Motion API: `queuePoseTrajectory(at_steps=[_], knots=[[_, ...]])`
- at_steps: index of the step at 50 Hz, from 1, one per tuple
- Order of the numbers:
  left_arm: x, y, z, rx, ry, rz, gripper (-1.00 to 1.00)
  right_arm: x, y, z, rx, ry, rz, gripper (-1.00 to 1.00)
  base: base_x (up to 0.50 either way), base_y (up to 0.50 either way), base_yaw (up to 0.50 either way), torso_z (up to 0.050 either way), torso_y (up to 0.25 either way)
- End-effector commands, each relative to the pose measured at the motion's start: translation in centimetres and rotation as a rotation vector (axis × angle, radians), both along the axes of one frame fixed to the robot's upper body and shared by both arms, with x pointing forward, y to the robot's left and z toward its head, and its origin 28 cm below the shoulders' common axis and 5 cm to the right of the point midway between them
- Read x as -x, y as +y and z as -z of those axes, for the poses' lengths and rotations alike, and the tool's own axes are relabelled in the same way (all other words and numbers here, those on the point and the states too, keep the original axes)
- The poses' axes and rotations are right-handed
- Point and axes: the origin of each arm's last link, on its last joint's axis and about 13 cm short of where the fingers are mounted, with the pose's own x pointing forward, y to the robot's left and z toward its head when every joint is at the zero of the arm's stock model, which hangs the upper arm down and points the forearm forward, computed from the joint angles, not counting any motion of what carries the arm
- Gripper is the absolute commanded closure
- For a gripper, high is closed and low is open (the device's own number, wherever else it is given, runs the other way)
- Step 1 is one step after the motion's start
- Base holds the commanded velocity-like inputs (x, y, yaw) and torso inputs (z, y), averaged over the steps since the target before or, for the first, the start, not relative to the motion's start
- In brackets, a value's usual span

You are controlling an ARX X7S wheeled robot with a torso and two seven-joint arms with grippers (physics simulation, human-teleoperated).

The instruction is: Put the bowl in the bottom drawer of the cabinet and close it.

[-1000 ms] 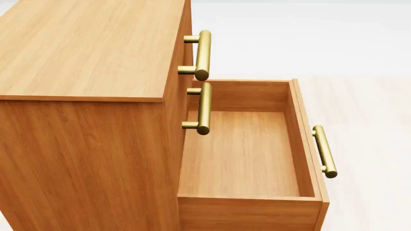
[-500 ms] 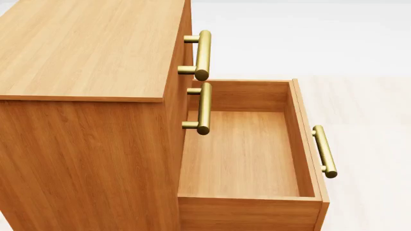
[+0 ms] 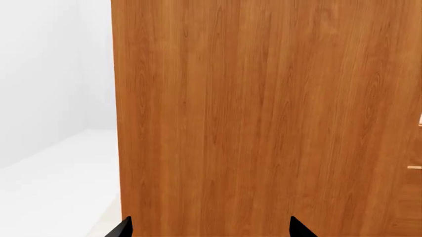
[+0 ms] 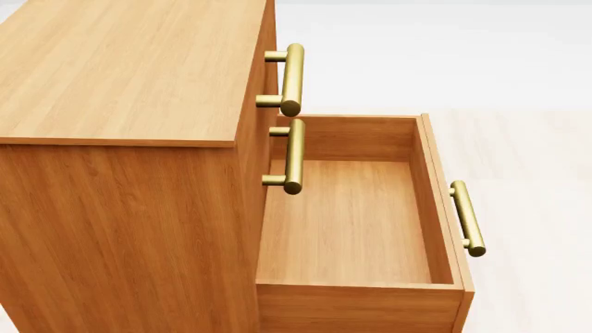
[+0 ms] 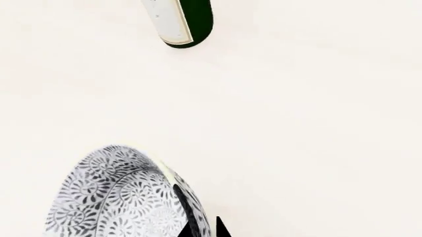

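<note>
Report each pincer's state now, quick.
Left pincer: open, holding nothing, facing the orange-brown wooden cabinet.
Right pincer: shut on the rim of the white, grey-blue patterned bowl.

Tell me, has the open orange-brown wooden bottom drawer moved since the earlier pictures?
No. The bottom drawer stands equally far out from the cabinet; its brass handle keeps its place.

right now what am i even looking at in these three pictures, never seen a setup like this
A simulated two-armed robot, seen through three cameras. The head camera looks down on a wooden cabinet with its bottom drawer pulled open and empty. The left wrist camera faces the cabinet's plain side, with the left gripper open and holding nothing. The right wrist camera shows the right gripper closed on the rim of a patterned bowl above a pale floor, with a dark green object farther off. The bowl is not in the drawer yet.
</note>
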Motion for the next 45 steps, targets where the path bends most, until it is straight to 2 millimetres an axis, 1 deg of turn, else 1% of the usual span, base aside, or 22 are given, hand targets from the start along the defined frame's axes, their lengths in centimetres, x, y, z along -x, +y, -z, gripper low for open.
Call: queuePoseTrajectory(at_steps=[1, 2, 9, 10, 17, 31, 41, 45], knots=[[0.0, 0.0, -0.1, 0.000, 0.000, 0.000, -1.00, -0.3, 0.7, -2.7, 0.100, -0.125, -0.084, 1.00, 0.00, 0.00, 0.00, 0.000, 0.000], [0.0, 0.0, -0.1, 0.001, 0.000, 0.000, -1.00, -0.3, 0.9, -3.4, 0.107, -0.145, -0.091, 1.00, 0.00, 0.00, 0.00, 0.000, 0.000], [0.0, 0.0, -0.1, 0.003, 0.000, 0.001, -1.00, -0.1, 1.2, -6.0, 0.193, -0.185, -0.107, 1.00, 0.00, 0.00, 0.00, 0.000, 0.000], [0.0, 0.0, -0.1, 0.003, 0.000, 0.001, -1.00, -0.1, 1.2, -6.0, 0.193, -0.185, -0.107, 1.00, 0.00, 0.00, 0.00, 0.000, 0.000], [0.0, 0.0, 0.0, 0.004, -0.001, 0.002, -1.00, -0.1, 1.5, -8.4, 0.272, -0.224, -0.133, 1.00, 0.00, 0.00, 0.00, 0.000, 0.000], [0.0, 0.0, -0.1, 0.004, -0.001, 0.002, -1.00, -0.2, 1.5, -11.8, 0.361, -0.274, -0.148, 1.00, 0.00, 0.00, 0.00, 0.000, 0.000], [0.0, 0.0, -0.1, 0.004, -0.001, 0.002, -1.00, -0.7, 1.7, -15.0, 0.414, -0.317, -0.161, 1.00, 0.00, 0.00, 0.00, 0.000, 0.000], [0.1, 0.0, -0.1, 0.004, -0.001, 0.002, -1.00, -0.9, 1.7, -15.6, 0.424, -0.326, -0.164, 1.00, 0.00, 0.00, 0.00, 0.000, 0.000]])
